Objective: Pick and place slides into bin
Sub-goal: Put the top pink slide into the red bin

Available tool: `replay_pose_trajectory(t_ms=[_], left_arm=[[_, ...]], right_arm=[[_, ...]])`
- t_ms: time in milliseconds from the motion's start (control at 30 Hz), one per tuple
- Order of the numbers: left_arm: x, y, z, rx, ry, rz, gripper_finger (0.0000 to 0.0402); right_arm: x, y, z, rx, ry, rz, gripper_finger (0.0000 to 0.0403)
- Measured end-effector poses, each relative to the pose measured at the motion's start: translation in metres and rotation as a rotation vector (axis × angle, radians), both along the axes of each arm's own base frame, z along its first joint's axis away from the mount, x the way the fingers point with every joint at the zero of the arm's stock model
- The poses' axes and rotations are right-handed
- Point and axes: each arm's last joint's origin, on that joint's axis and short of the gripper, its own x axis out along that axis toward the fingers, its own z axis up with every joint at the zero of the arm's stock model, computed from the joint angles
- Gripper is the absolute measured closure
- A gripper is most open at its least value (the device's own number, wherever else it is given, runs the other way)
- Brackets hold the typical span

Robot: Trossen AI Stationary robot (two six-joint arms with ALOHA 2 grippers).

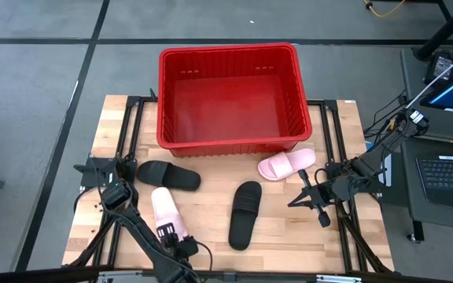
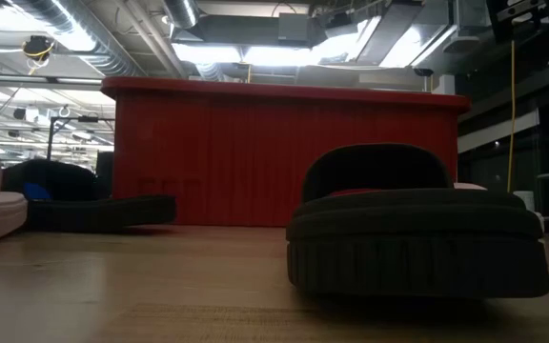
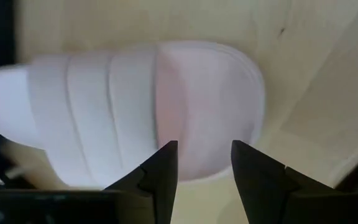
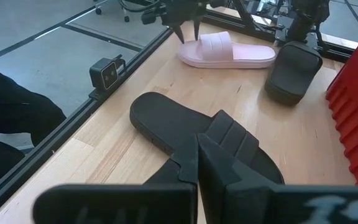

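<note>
Four slides lie on the wooden table in front of the red bin (image 1: 228, 98): a black one (image 1: 167, 174) at the left, a pale pink one (image 1: 166, 211) nearer, a black one (image 1: 244, 214) in the middle and a pink one (image 1: 287, 164) by the bin's right corner. My left gripper (image 3: 204, 155) points down, open, just over the near pink slide (image 3: 135, 106), above its footbed beside the ribbed strap. I see no touch. My right gripper (image 1: 307, 196) waits shut to the right of the middle black slide (image 4: 191, 134).
The red bin stands at the far middle of the table with nothing showing inside. Black rails (image 1: 132, 134) frame the tabletop on both sides. A small camera block (image 4: 106, 73) sits at the table's near edge. Bare wood lies between the slides.
</note>
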Motion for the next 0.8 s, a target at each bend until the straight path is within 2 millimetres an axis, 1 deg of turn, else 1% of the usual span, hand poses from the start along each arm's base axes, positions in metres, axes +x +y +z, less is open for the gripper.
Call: replay_pose_trajectory(t_ms=[67, 200, 300, 533, 600, 800], left_arm=[[0.001, -0.004, 0.000, -0.048, -0.009, 0.008, 0.0259], [0.000, -0.011, -0.001, -0.089, -0.043, 0.015, 0.0258], [-0.001, -0.013, -0.001, -0.091, -0.056, 0.052, 0.0258], [-0.003, -0.014, -0.001, -0.064, -0.086, 0.077, 0.0258], [-0.003, -0.013, 0.002, -0.067, -0.095, 0.092, 0.0258], [-0.005, -0.010, 0.019, -0.094, -0.138, 0.131, 0.0258]], right_arm=[[0.000, 0.000, 0.000, 0.000, 0.000, 0.000, 0.0398], [0.000, 0.000, 0.000, 0.000, 0.001, 0.000, 0.0398], [0.000, 0.000, 0.000, 0.005, 0.002, -0.002, 0.0398], [0.000, 0.000, 0.000, 0.021, 0.010, -0.010, 0.0398], [0.000, 0.000, 0.000, 0.020, 0.010, -0.010, 0.0398], [0.000, 0.000, 0.000, 0.019, 0.010, -0.010, 0.0398]])
